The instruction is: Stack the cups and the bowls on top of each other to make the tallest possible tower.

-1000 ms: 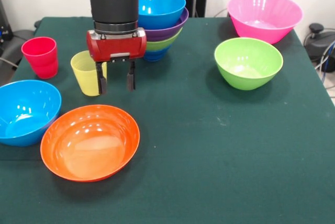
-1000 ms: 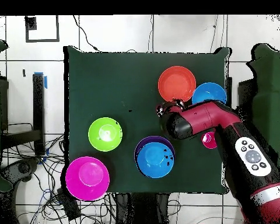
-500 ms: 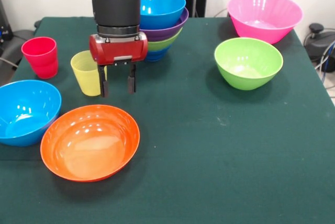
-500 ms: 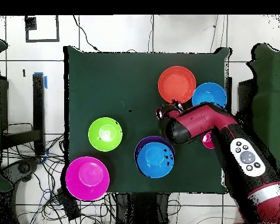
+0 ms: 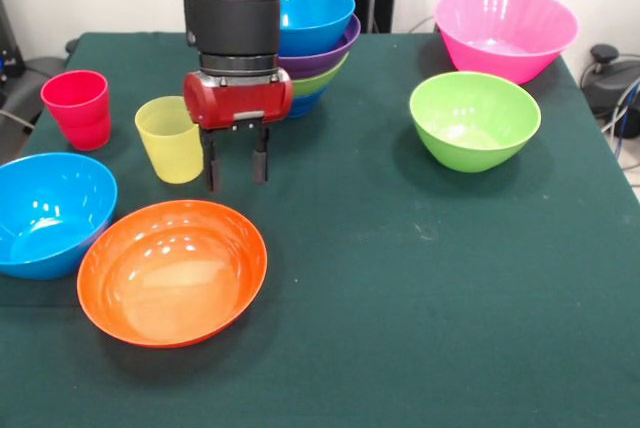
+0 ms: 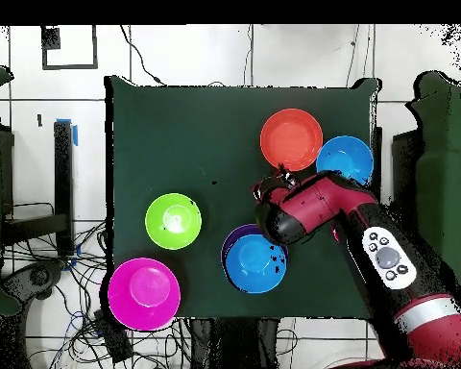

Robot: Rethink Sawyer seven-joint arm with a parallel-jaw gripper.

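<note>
Since a second ago your gripper (image 5: 236, 160) has slid toward the right of the front view, so its left finger no longer overlaps the yellow cup (image 5: 171, 138); the cup now shows whole, just left of the fingers. You can see both fingers hanging straight down with a moderate gap between them and nothing held in it. Their tips sit just above the far rim of the orange bowl (image 5: 172, 270), which lies in the lower left of the frame.

Behind your arm (image 5: 233, 8), at the upper middle of the front view, stands the tower (image 5: 312, 48): a light blue bowl on top, purple beneath it, then lime green, with a dark blue base just showing at the bottom. The arm covers the tower's left edge.

Along the left of the front view you have the red cup (image 5: 77, 108), upright near the table edge, and below it the loose light blue bowl (image 5: 50, 212), whose rim touches or nearly touches the orange bowl. On the right side, the pink bowl (image 5: 504, 31) sits at the upper right corner of the green table (image 5: 430, 318), and the loose lime green bowl (image 5: 474, 119) sits just below it.

From overhead, your arm (image 6: 369, 250) comes in from the lower right and the gripper (image 6: 265, 184) shows just below the orange bowl (image 6: 291, 139), right above the tower (image 6: 254, 259). The cups are hidden under the arm there.
</note>
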